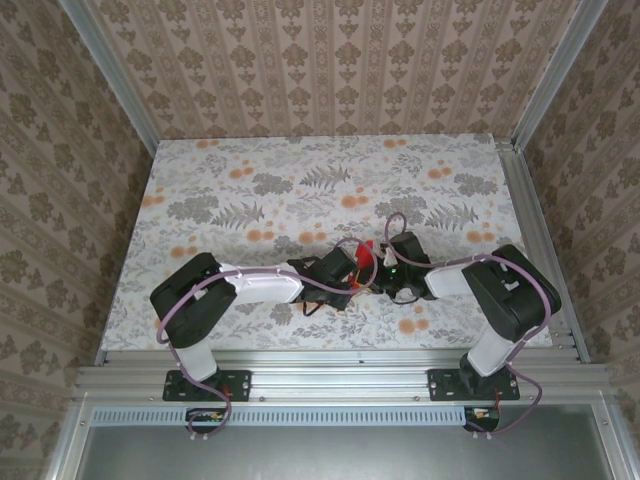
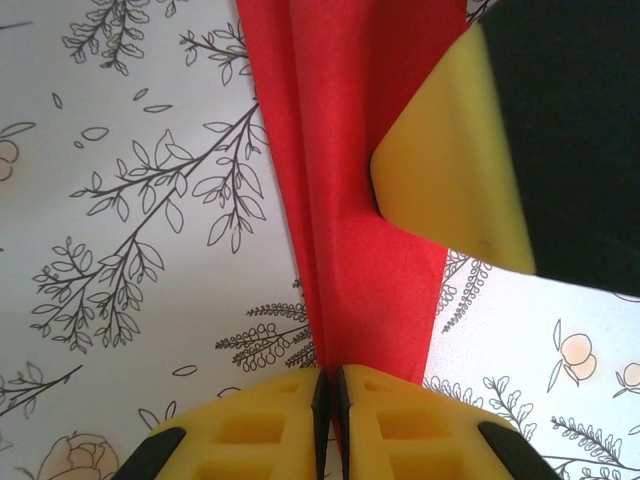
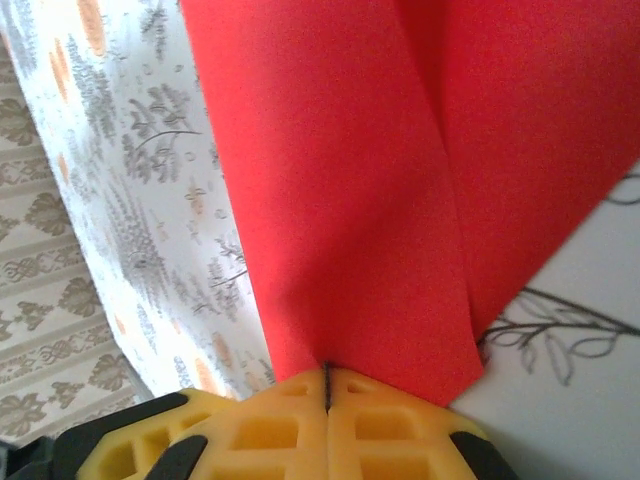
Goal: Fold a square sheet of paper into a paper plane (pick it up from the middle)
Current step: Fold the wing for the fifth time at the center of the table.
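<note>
The red sheet of paper [image 2: 350, 150] is folded lengthwise into a narrow strip with a centre crease, like a paper plane body. It rests on the flowered table between both arms, showing as a small red patch [image 1: 366, 262] from above. My left gripper [image 2: 330, 375] is shut on one end of it, the crease running into the slit between the pads. My right gripper [image 3: 328, 370] is shut on the red paper [image 3: 340, 180] from the other side. One of its yellow fingers [image 2: 450, 170] lies against the paper in the left wrist view. From above, the left gripper [image 1: 350, 270] and right gripper [image 1: 384, 268] nearly touch.
The table [image 1: 250, 170] has a white cloth with grey leaf and orange flower prints. Patterned walls close it in at the back and both sides, and an aluminium rail [image 1: 340, 355] runs along the near edge by the arm bases.
</note>
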Tool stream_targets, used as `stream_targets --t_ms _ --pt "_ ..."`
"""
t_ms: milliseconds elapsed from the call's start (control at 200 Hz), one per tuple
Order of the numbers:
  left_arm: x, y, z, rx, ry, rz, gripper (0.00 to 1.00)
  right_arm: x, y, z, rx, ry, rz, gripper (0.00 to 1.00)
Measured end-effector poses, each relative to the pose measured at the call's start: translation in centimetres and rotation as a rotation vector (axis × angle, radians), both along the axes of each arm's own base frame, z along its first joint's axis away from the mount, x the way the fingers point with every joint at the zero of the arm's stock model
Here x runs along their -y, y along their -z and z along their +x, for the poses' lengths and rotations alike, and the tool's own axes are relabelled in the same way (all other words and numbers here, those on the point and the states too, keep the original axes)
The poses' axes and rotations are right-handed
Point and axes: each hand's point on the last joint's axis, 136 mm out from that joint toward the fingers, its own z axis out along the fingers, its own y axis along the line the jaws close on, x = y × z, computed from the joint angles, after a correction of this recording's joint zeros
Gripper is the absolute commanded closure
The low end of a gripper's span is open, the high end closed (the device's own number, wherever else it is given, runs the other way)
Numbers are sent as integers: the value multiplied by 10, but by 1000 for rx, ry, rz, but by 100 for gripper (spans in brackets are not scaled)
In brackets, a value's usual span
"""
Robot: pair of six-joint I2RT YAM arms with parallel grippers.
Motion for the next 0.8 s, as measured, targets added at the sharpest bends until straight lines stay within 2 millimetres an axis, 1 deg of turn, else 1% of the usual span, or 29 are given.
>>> stream_targets --t_ms 320,800 --pt "0 0 -2 26 4 11 84 2 3 2 7 -37 -77 99" --pt "0 -1 -7 97 14 63 83 2 4 2 18 -48 -97 100"
